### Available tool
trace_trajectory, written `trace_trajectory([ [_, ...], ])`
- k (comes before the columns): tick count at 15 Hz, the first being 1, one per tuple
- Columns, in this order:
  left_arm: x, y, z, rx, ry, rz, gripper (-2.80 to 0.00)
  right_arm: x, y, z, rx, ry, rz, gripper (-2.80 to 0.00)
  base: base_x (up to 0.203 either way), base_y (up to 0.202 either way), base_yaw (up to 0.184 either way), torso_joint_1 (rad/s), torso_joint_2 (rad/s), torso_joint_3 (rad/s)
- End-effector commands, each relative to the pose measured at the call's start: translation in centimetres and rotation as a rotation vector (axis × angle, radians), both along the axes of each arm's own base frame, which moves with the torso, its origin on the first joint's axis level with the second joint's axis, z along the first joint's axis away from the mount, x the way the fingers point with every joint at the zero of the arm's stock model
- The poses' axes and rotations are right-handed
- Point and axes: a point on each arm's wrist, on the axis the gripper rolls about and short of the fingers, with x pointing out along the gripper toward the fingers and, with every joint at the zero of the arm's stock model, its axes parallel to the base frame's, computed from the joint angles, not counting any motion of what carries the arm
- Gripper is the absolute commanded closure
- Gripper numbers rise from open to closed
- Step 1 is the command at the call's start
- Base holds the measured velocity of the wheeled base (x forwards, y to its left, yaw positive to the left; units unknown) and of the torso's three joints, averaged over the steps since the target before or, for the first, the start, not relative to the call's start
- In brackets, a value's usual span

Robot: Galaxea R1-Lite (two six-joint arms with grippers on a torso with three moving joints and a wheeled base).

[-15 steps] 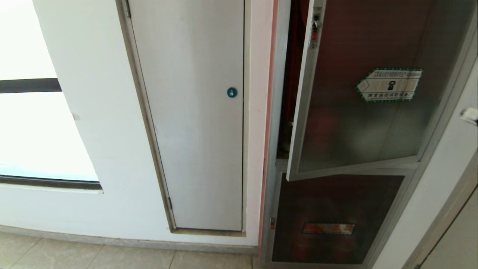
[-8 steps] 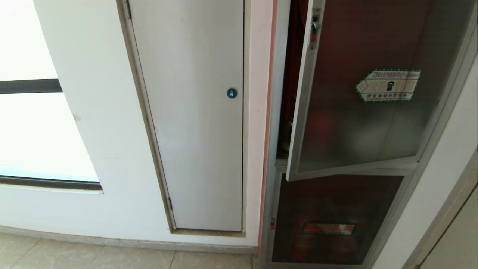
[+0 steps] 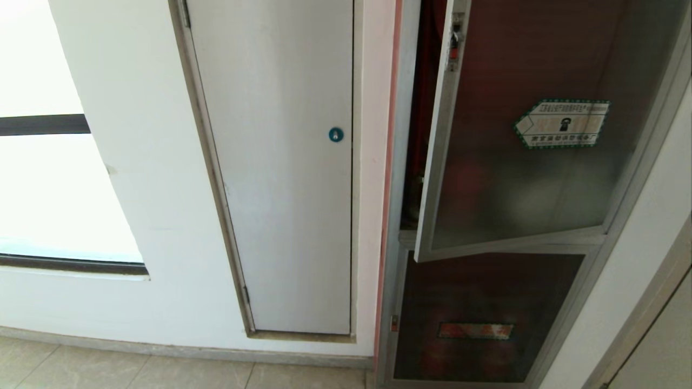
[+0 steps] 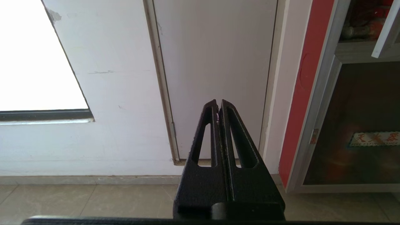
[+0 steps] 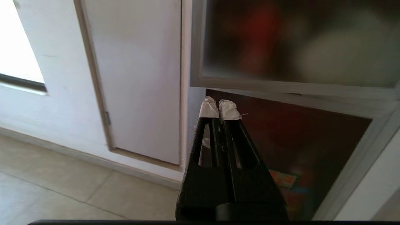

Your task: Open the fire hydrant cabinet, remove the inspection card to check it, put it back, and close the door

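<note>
The fire hydrant cabinet (image 3: 397,162) stands at the right of the head view, a strip of red interior (image 3: 419,108) showing. Its door (image 3: 513,178), dark glass with a hexagonal sticker (image 3: 562,123) and a small latch (image 3: 455,40), hangs slightly ajar. The inspection card is hidden. Neither gripper appears in the head view. My right gripper (image 5: 218,107), white-taped at the tips, is shut and empty, low beneath the door's bottom rail (image 5: 265,82). The left gripper (image 4: 218,103) is shut and empty, parked facing the wall.
A grey-white panel door (image 3: 281,189) with a blue round lock (image 3: 335,134) fills the wall left of the cabinet. A bright window (image 3: 43,189) lies further left. Below the ajar door is a smaller glass door with a red label (image 3: 476,330). Tiled floor (image 3: 135,373) runs along the wall.
A white-taped gripper tip at the right edge of the head view a second ago has dropped out of sight. The door stays ajar as before.
</note>
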Motion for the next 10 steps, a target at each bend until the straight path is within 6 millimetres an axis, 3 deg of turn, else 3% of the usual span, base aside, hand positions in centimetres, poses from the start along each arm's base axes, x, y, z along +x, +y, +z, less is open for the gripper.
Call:
trace_trajectory([
  [1, 0.2, 0.0, -0.8, 0.001, 0.028, 0.000, 0.00, -0.7, 0.0, -2.1, -0.081, -0.033, -0.001, 0.00, 0.000, 0.000, 0.000, 0.000, 0.00, 0.000],
  [4, 0.2, 0.0, -0.8, 0.001, 0.028, 0.000, 0.00, -1.5, -0.1, -3.7, -0.143, -0.007, -0.044, 0.00, 0.000, 0.000, 0.000, 0.000, 0.00, 0.000],
  [7, 0.2, 0.0, -0.8, 0.001, 0.028, 0.000, 0.00, -1.0, -0.5, -4.9, -0.143, 0.038, -0.196, 0.00, 0.000, 0.000, 0.000, 0.000, 0.00, 0.000],
  [10, 0.2, 0.0, -0.8, 0.001, 0.028, 0.000, 0.00, -0.7, -0.6, -5.3, -0.094, 0.018, -0.237, 0.00, 0.000, 0.000, 0.000, 0.000, 0.00, 0.000],
])
